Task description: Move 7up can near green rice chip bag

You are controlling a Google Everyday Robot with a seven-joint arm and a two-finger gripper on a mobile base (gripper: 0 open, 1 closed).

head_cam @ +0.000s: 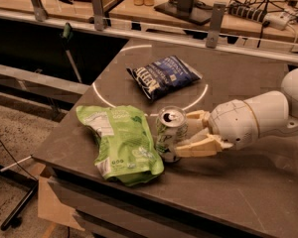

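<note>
The 7up can (170, 132) stands upright on the dark table (248, 182), its pull-tab top showing, right against the right edge of the green rice chip bag (121, 142). The bag is lime green with white label patches and lies flat near the table's front left corner. My gripper (181, 135) reaches in from the right on a white arm (253, 120), and its cream fingers (196, 147) are opening at the can's sides.
A dark blue chip bag (163, 76) lies behind the can toward the table's middle. A white ring is marked on the tabletop. The table's left and front edges drop off close to the green bag. A rail with posts and a cluttered bench stand behind.
</note>
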